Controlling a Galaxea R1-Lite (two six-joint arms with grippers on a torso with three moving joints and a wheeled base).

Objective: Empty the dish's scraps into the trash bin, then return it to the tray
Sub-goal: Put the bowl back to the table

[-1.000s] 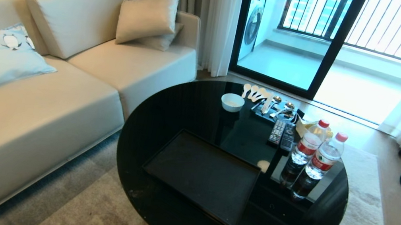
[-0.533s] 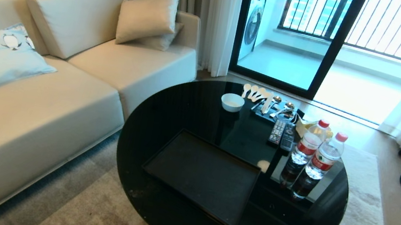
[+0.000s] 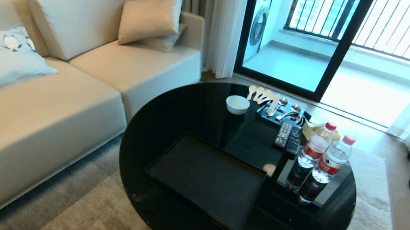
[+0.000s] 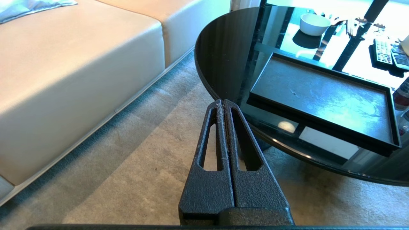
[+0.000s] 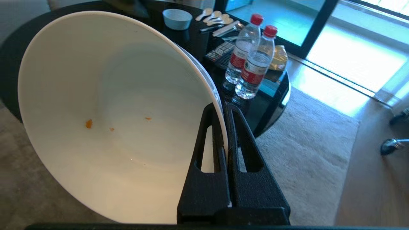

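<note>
The right gripper (image 5: 224, 127) is pinched on the rim of the glossy white dish (image 5: 108, 115), filling the frame's left, only 3 orange specks (image 5: 89, 123) inside. The left gripper (image 4: 223, 107) is closed and empty over carpet (image 4: 134, 166). The matte black tray (image 3: 207, 179) sits bare at lower center.

The dish (image 5: 121, 121) extends past the lower edge of the right wrist view, its outer wall is concealed, the head view shows only a pale sliver of it at the bottom-right corner, and the desk (image 3: 190, 104) is cropped below.
</note>
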